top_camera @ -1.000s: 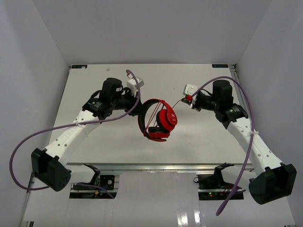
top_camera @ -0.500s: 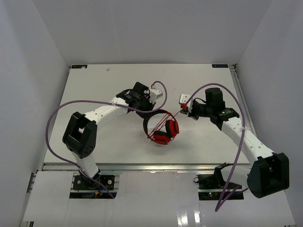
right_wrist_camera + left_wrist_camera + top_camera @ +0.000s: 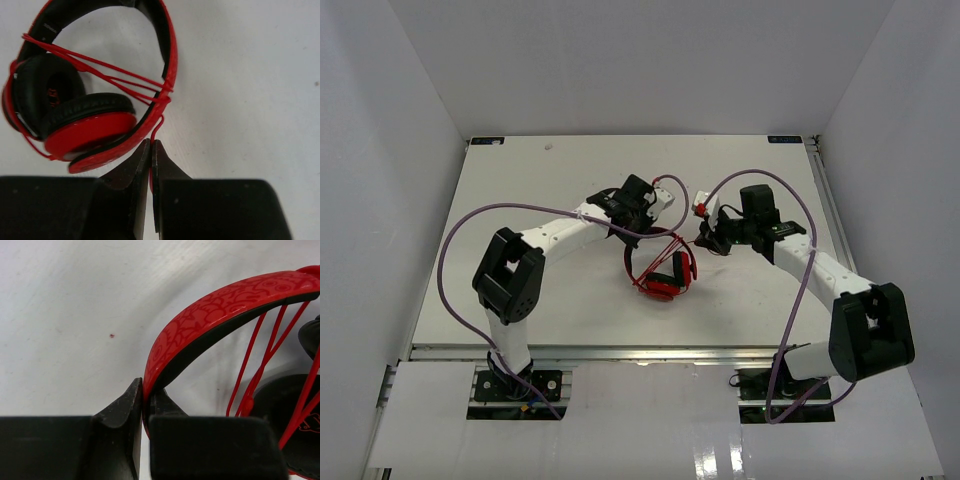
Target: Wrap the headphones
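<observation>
The red headphones [image 3: 665, 283] sit at the middle of the white table [image 3: 520, 170], between both arms. Several turns of the thin red cable [image 3: 100, 67] cross from the headband to the ear cups. My left gripper [image 3: 638, 232] is shut on the red, black-lined headband [image 3: 210, 315], which rises from between its jaws [image 3: 146, 390]. My right gripper [image 3: 700, 237] is just right of the headphones, shut on the cable [image 3: 159, 125] where it leaves the headband beside the red ear cup [image 3: 90, 132]. The plug is hidden.
Thick purple robot cables loop off both arms, one at the left [image 3: 450, 255] and one at the right [image 3: 802, 285]. The arm bases stand at the table's near edge. White walls close in the left, right and back sides.
The left arm has moved down, lowering the headphones towards the table. The right gripper has followed downward, still holding the cable.
</observation>
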Motion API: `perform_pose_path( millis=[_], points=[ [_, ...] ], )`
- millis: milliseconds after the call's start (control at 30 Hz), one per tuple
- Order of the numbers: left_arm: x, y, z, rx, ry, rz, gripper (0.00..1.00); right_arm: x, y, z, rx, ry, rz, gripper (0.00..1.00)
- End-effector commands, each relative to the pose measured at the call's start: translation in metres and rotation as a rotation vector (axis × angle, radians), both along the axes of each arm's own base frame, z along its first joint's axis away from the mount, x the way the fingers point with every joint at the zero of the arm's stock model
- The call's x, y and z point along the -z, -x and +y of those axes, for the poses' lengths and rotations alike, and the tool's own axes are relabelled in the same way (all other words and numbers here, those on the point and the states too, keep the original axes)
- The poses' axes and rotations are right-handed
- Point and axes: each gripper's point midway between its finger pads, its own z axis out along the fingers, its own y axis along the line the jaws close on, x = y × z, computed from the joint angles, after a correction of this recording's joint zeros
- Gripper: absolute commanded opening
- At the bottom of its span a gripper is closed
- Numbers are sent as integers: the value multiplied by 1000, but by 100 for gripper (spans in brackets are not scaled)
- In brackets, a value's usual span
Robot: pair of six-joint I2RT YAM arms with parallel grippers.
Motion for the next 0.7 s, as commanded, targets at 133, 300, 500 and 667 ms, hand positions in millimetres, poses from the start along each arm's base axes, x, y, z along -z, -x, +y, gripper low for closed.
perform_pose_path(
  millis=[133,300,500,667],
  points=[
    [-34,-32,28,-241,-62,-168,0,-41,11,40,-51,-233,296,8],
    [-41,-28,26,-310,-16,-170,0,-56,16,54,-74,-324,449,8],
    [-54,-20,23,-409,86,-156,0,-60,14,62,-13,-400,621,8],
    [-63,-18,22,-467,144,-152,0,-73,8,66,0,-462,740,8]
  ],
)
